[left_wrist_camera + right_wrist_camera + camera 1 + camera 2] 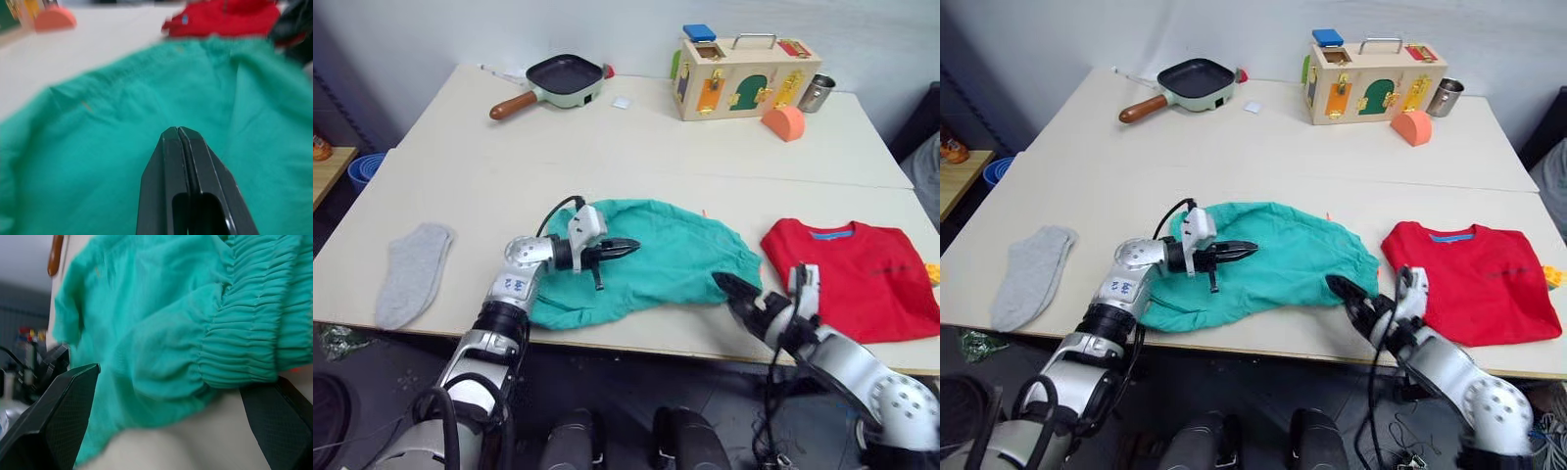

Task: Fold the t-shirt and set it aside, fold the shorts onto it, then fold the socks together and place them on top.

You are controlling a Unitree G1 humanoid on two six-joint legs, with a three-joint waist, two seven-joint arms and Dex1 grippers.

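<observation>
The teal-green shorts [656,257] lie spread and crumpled near the table's front edge. My left gripper [632,245] is over their left half, its fingers [168,161] pressed shut with no cloth between them. At the shorts' right end, by the gathered elastic edge [254,333], my right gripper [729,289] stands open, its fingers wide apart on either side of the hem. To the right of the shorts the red t-shirt [862,274] lies flat, collar toward the far side. One grey sock [414,269] lies at the front left.
At the back stand a frying pan [563,76], a wooden latch box [744,76], a metal cup [816,93] and an orange half-round block [784,122]. A blue bowl [367,168] sits beside a low stand left of the table.
</observation>
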